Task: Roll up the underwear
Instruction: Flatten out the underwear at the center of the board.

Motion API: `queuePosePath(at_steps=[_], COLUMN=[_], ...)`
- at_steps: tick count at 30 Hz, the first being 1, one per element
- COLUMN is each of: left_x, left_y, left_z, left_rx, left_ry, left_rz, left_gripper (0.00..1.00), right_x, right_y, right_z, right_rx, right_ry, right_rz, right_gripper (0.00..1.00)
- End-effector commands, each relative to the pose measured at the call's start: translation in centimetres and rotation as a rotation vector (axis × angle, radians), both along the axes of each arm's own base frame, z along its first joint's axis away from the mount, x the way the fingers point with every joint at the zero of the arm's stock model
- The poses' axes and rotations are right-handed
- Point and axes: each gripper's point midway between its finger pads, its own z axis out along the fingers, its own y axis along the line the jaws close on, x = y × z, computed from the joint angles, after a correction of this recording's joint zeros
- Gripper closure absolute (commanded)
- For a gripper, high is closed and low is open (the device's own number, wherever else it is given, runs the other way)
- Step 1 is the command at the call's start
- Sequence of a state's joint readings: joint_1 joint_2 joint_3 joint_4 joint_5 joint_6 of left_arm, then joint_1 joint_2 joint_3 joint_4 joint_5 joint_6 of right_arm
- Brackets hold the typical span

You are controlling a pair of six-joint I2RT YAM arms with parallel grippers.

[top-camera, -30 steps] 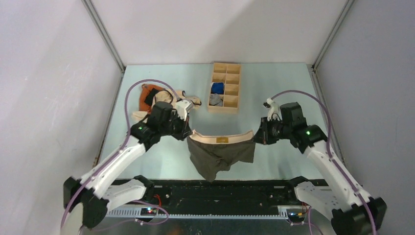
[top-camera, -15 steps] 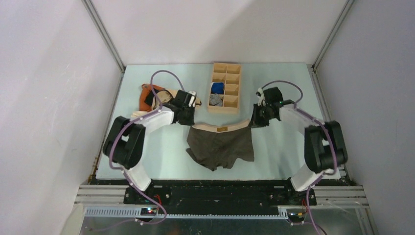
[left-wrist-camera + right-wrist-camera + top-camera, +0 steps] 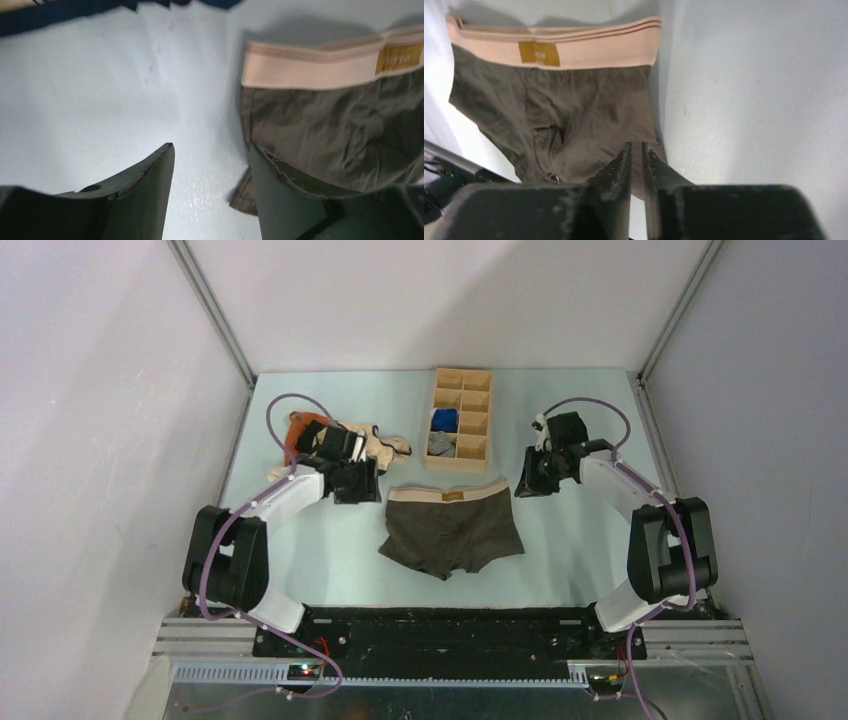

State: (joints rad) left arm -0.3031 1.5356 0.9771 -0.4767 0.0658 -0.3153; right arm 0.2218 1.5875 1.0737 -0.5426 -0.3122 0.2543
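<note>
The underwear (image 3: 452, 532), dark olive-brown with a pale beige waistband (image 3: 450, 495) and a small brown label, lies spread flat on the table, waistband toward the back. My left gripper (image 3: 367, 484) hovers just left of the waistband's end. In the left wrist view it (image 3: 210, 147) is open, with bare table and a corner of the underwear's leg between its fingers and the rest of the underwear (image 3: 325, 125) to its right. My right gripper (image 3: 521, 486) is at the waistband's right end. In the right wrist view it (image 3: 636, 146) shows a narrow gap with nothing in it, above the underwear (image 3: 574, 115).
A wooden divided box (image 3: 478, 450) stands behind the underwear, holding a blue roll (image 3: 445, 420) and a grey roll (image 3: 439, 444). A cream-and-orange garment (image 3: 310, 438) with black trim lies at the back left, behind my left arm. Walls close in on three sides.
Both grippers carried the hanging underwear toward the back, laid it flat and let go of the waistband. The left jaws opened wide, the right only slightly, and the left moved outward.
</note>
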Motion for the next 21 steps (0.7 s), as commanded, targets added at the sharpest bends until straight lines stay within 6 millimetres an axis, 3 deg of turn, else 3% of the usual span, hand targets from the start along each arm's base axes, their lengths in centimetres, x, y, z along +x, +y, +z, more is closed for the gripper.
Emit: queuePosePath(at_steps=[1,3,7,15,20,21], left_x=[-3.7,-5.3,-8.1,-10.5,-14.0,-15.1], left_y=[-1.9,-2.3,-1.9,-1.8,0.0,0.5], left_z=[-1.0,-2.0,-4.1,-6.5,-8.1,-8.6], left_rx=[-0.148,-0.188,-0.211,-0.188,-0.099,-0.086], left_ry=[0.123,0.166,0.217,0.274,0.341,0.359], left_rz=[-0.035,-0.018,0.031,0.088,0.148,0.161], left_gripper=[0.36,0.35,0.39,0.34,0.45,0.52], right_x=[-2.2,-2.9,-5.2,-7.4,-8.9,-9.1], right_y=[1.4,2.2,3.5,3.5,2.8,2.5], right_z=[-0.3,-0.9,-2.2,-4.9,-7.0,-7.4], right_rx=[0.046,0.093,0.129,0.110,0.079,0.066], right_ry=[0.059,0.110,0.173,0.262,0.341,0.351], right_rz=[0.051,0.043,0.043,-0.057,-0.142,-0.159], right_gripper=[0.90,0.97,1.00,1.00,1.00,1.00])
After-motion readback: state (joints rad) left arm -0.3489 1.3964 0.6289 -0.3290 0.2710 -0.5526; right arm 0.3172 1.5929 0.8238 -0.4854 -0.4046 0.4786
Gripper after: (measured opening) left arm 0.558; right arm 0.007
